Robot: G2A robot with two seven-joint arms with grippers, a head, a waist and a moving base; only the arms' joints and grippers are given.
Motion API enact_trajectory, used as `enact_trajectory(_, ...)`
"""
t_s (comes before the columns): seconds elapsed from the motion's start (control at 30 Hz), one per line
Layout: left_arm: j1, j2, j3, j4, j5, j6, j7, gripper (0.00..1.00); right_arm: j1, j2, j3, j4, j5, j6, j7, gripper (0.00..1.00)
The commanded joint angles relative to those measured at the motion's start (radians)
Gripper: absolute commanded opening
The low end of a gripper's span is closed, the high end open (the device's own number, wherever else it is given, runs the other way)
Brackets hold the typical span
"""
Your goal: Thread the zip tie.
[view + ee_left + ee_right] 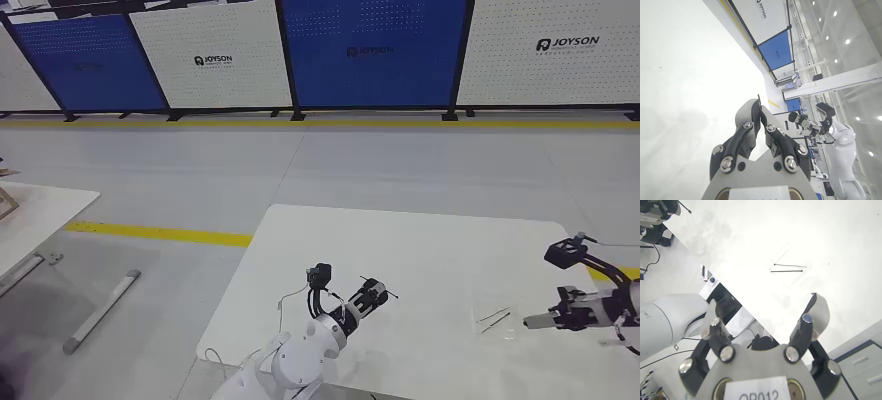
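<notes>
My left gripper point(376, 291) hovers over the table's front middle, shut on a thin black zip tie point(392, 294). In the left wrist view the left gripper point(760, 106) has its pads pressed together, and the zip tie's end point(759, 97) pokes out past the tips. Two more black zip ties point(790, 265) point(786, 271) lie side by side on the table point(753, 237), on a clear flat sheet point(800, 277). In the top view they point(494, 318) lie just left of my right gripper point(530, 322). The right gripper point(764, 306) is open with nothing between its fingers, a short way from the ties.
The white table point(420, 250) is bare apart from the ties. Its front edge point(730, 291) runs close beside the right gripper. A second white table point(40, 210) stands off to the left, across a strip of floor with a yellow line point(160, 233).
</notes>
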Motion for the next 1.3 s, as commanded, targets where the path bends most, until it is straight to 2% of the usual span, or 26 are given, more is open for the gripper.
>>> enact_trajectory(0.0,0.000,0.000,0.000,0.000,0.000,0.000,0.000,0.00,0.011,-0.003,0.015,0.012,-0.017,0.036,0.031,1.00)
enact_trajectory(0.07,0.000,0.000,0.000,0.000,0.000,0.000,0.000,0.00,0.034,-0.018,0.026,0.003,-0.023,0.062,0.098,1.00)
enact_trajectory(0.1,0.000,0.000,0.000,0.000,0.000,0.000,0.000,0.00,0.044,-0.028,0.028,0.017,-0.036,0.092,0.124,1.00)
enact_trajectory(0.13,0.000,0.000,0.000,0.000,0.000,0.000,0.000,0.00,0.058,-0.046,0.022,0.014,-0.057,0.124,0.167,1.00)
enact_trajectory(0.23,0.000,0.000,0.000,0.000,0.000,0.000,0.000,0.00,0.084,-0.099,0.001,0.043,-0.090,0.168,0.237,1.00)
enact_trajectory(0.3,0.000,0.000,0.000,0.000,0.000,0.000,0.000,0.00,0.098,-0.148,-0.026,0.075,-0.101,0.161,0.280,1.00)
enact_trajectory(0.4,0.000,0.000,0.000,0.000,0.000,0.000,0.000,0.00,0.119,-0.220,-0.077,0.126,-0.132,0.138,0.285,1.00)
enact_trajectory(0.5,0.000,0.000,0.000,0.000,0.000,0.000,0.000,0.00,0.151,-0.288,-0.129,0.170,-0.247,0.054,0.285,1.00)
enact_trajectory(0.57,0.000,0.000,0.000,0.000,0.000,0.000,0.000,0.00,0.156,-0.324,-0.140,0.235,-0.224,0.044,0.284,1.00)
enact_trajectory(0.83,0.000,0.000,0.000,0.000,0.000,0.000,0.000,0.00,0.156,-0.324,-0.140,0.235,-0.224,0.044,0.284,1.00)
enact_trajectory(0.9,0.000,0.000,0.000,0.000,0.000,0.000,0.000,0.00,0.162,-0.322,-0.135,0.212,-0.313,0.024,0.242,1.00)
enact_trajectory(1.0,0.000,0.000,0.000,0.000,0.000,0.000,0.000,0.00,0.171,-0.319,-0.121,0.180,-0.426,-0.041,0.186,1.00)
enact_trajectory(1.03,0.000,0.000,0.000,0.000,0.000,0.000,0.000,0.00,0.172,-0.319,-0.120,0.168,-0.450,-0.041,0.170,1.00)
enact_trajectory(1.1,0.000,0.000,0.000,0.000,0.000,0.000,0.000,0.00,0.175,-0.327,-0.134,0.132,-0.475,-0.041,0.167,1.00)
enact_trajectory(1.27,0.000,0.000,0.000,0.000,0.000,0.000,0.000,0.00,0.194,-0.364,-0.184,0.104,-0.518,-0.041,0.127,1.00)
